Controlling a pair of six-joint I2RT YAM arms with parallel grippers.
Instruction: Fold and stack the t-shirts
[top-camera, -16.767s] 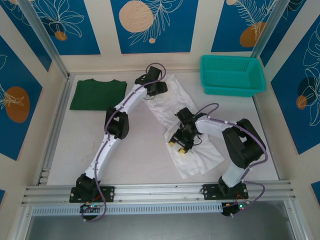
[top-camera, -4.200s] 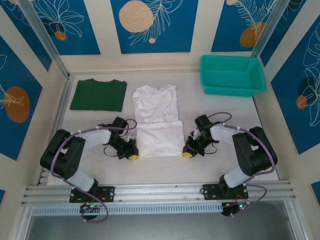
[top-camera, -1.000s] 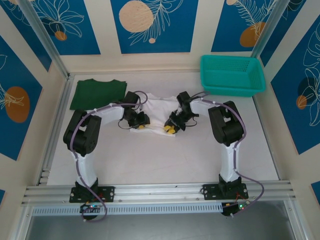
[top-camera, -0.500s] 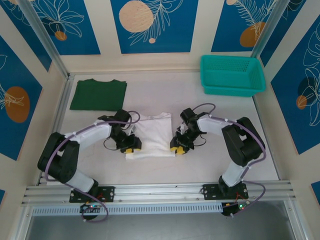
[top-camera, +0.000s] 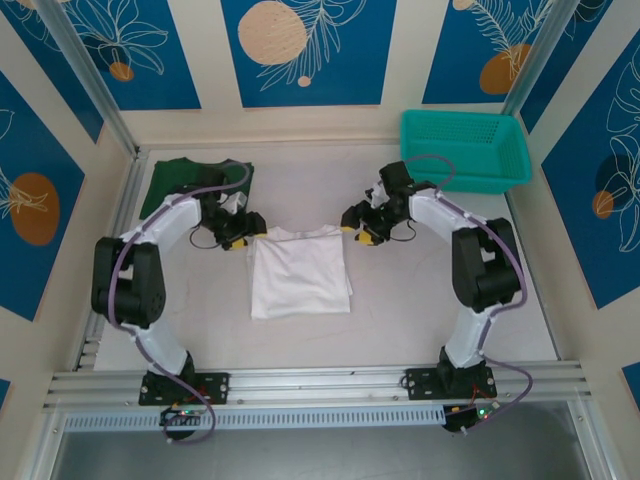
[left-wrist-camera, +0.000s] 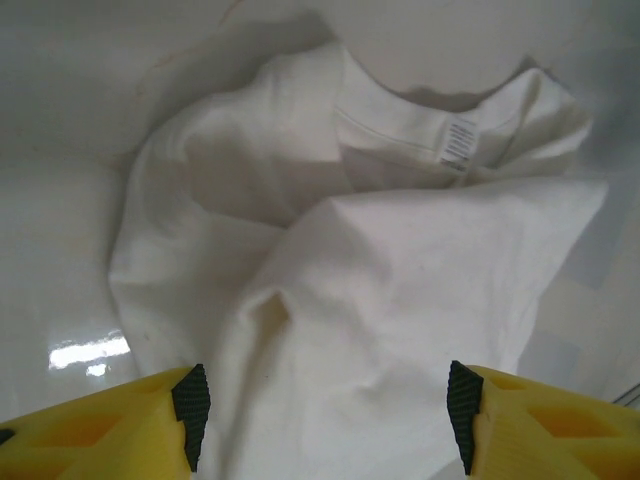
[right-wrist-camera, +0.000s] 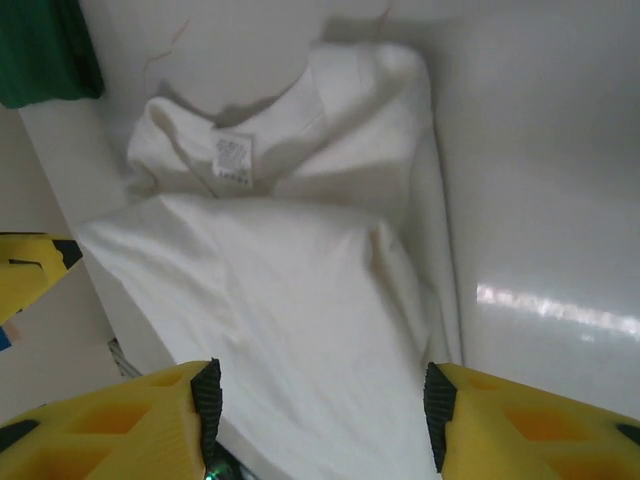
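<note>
Table (top-camera: 400, 300): pale top, work zone mid.

White tee (top-camera: 300, 275): lies mid-table as a rough rectangle, folded over itself, collar end twd the far side. In the wrist views (left-wrist-camera: 380, 300) (right-wrist-camera: 290, 290) the collar end is lumpy, w/ one layer draped over the neck opening, so not a crisp fold.

Teal mesh basket (top-camera: 462, 181): far R corner, well apart from the cloth.

Green tee (top-camera: 165, 190): far L, flat, looks folded; L arm crosses part of it.

Step, as I judge it: fold of the white tee is done or nearly so, stacking not yet done since the 2 tees lie apart. Next move prob needs a tidy of the collar end, then a 2-sided pinch thru all layers so the bundle won't fall open while carried to the green tee.

L gripper (top-camera: 250, 228) (left-wrist-camera: 325, 420): jaws spread, nothing btw them, above the tee's far L corner; contact w/ cloth can't tell.

R gripper (top-camera: 355, 222) (right-wrist-camera: 320, 410): same, jaws apart, empty, by the far R corner.

Neck label (left-wrist-camera: 458, 140) (right-wrist-camera: 232, 155): faces up inside the collar.
</note>
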